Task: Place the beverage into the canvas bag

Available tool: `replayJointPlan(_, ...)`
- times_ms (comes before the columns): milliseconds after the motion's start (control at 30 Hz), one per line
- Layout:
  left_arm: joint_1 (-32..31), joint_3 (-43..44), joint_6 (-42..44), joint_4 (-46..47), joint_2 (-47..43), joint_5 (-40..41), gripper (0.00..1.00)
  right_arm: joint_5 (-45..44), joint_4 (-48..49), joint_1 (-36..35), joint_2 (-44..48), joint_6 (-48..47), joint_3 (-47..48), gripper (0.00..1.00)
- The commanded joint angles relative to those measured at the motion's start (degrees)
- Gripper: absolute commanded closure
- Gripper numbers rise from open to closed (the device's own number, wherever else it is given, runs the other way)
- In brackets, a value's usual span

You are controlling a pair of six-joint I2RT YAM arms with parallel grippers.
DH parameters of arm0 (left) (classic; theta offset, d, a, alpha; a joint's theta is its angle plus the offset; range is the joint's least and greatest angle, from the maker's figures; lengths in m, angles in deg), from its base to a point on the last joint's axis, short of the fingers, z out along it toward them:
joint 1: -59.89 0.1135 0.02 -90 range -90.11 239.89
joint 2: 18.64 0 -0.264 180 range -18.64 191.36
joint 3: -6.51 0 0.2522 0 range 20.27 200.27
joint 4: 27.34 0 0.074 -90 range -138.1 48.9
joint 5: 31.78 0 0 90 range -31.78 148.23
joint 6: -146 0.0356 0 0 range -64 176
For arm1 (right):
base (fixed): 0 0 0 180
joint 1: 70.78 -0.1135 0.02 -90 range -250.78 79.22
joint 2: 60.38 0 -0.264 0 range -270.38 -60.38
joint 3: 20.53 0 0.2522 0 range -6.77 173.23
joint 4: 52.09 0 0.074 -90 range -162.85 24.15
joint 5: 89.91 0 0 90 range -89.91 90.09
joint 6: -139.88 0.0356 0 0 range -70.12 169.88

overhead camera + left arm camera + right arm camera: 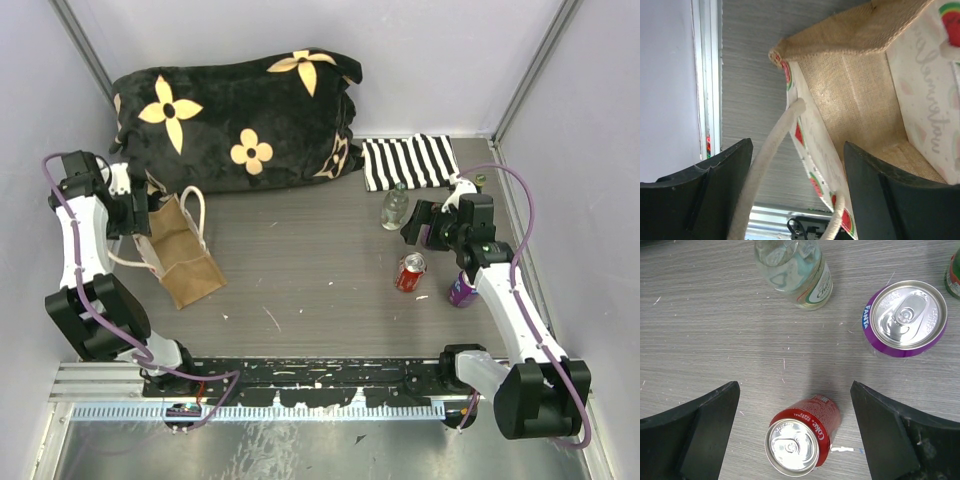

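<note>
Though plain overhead, canvas bag [185,262] shows watermelons [799,134].

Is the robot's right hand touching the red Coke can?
Apart. The right wrist view shows bare table between the red Coke can and each finger of the open right hand.

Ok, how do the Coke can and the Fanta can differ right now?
The Coke can is red, the Fanta can purple. In the wrist view the Coke can shows between the fingers of the right gripper; the Fanta can stands outside them, off to one side. Both stand upright.
</note>
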Motion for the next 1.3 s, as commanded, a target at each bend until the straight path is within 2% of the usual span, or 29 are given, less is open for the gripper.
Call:
replayJointPlan(0, 0.1, -3.0, 0.0, -1.2, -0.7, 1.9, 0.21, 1.4, 3.7, 0.2, -0.4, -0.3, 0.7, 0.01)
replayJointPlan(233, 0.1, -6.7, -1.0, 2.8, 1.8, 3.0, 0.21, 1.4, 3.6, 0.2, -0.5, -0.7, 0.9, 0.01)
replayJointPlan(300, 0.1, -7.2, -1.4, 3.5, 2.8, 2.8, 0.25, 1.4, 3.4, 0.2, -0.5, -0.9, 0.9, 0.01)
replayJointPlan(400, 0.0, -7.5, -2.0, 4.0, 4.1, 1.8, 0.43, 1.0, 3.3, 0.2, -0.2, -1.0, 0.9, 0.01)
replayJointPlan(567, 0.0, -7.0, -2.6, 4.5, 4.8, -0.2, 0.85, 0.3, 2.7, 0.2, 0.1, -1.0, 1.5, 0.01)
replayJointPlan(633, 0.0, -6.3, -2.6, 3.8, 4.7, -1.5, 0.94, 0.1, 2.2, 0.2, 0.2, -1.1, 1.9, 0.01)
replayJointPlan(733, -0.2, -4.8, -2.6, 1.6, 4.0, -5.2, 0.99, -0.1, 1.9, 0.2, 0.3, -0.8, 2.5, 0.01)
replayJointPlan(867, -2.7, -4.0, -2.0, -2.8, 1.8, -8.8, 1.00, -0.3, 1.4, 0.2, 0.2, -0.7, 3.5, 0.01)
replayJointPlan(1033, -11.8, -6.9, -3.6, -4.4, -3.2, -10.6, 1.00, -0.7, 0.7, 0.2, -0.4, -0.9, 5.0, 0.01)
replayJointPlan(1267, -23.3, -13.0, -13.6, -1.3, -8.2, -11.2, 1.00, -1.8, -1.2, 0.2, -0.6, -1.2, 8.3, 0.01)
